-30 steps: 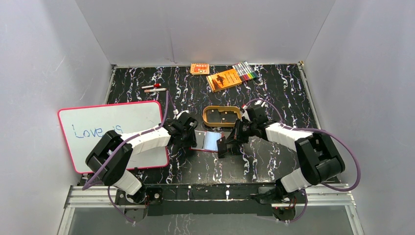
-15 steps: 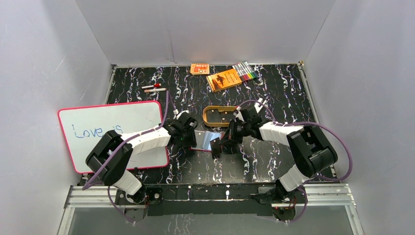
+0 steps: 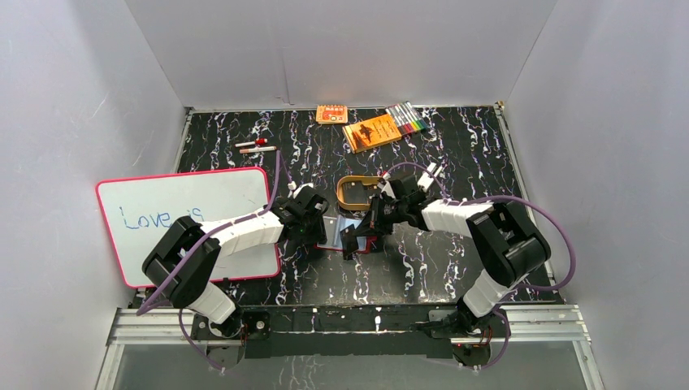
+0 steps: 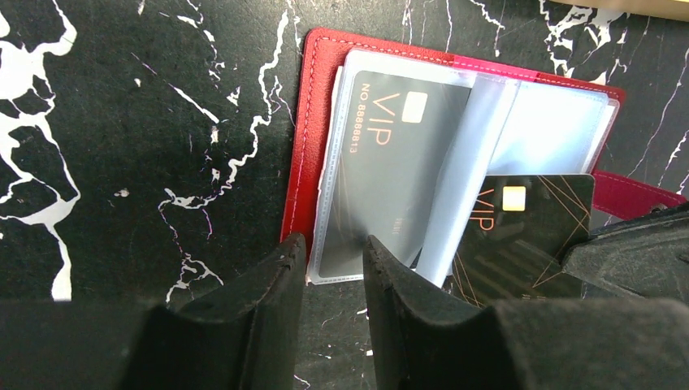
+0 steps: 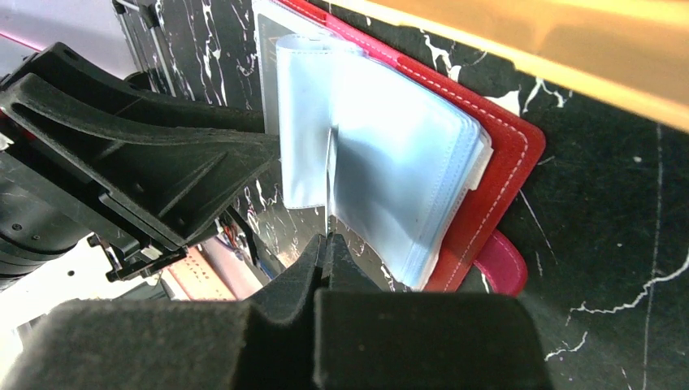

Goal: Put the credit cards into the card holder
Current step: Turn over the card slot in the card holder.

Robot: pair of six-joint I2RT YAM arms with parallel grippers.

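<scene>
The dark red card holder (image 4: pixel 313 122) lay open on the black marbled desk (image 3: pixel 471 162), between the two arms and just in front of the tan oval tray (image 3: pixel 357 180). Its clear sleeves (image 4: pixel 536 122) were fanned up from the cover. One dark credit card marked VIP (image 4: pixel 382 171) sat inside the leftmost sleeve.

The left tool (image 4: pixel 335 248) stood at the near edge of the holder with its fingers a little apart. The corner of that sleeve lay at the gap, and bare desk showed between the fingers.

The right tool (image 5: pixel 327 244) was clamped together on a second VIP credit card (image 4: pixel 520 236), gripping its outer end. That card lay tilted over the right half of the holder, its leading edge against the lifted sleeves. I could not tell whether it had entered a pocket.

A whiteboard (image 3: pixel 187 219) lay to the left. Orange packets (image 3: pixel 372 132) and markers (image 3: pixel 406 119) sat along the far edge.
</scene>
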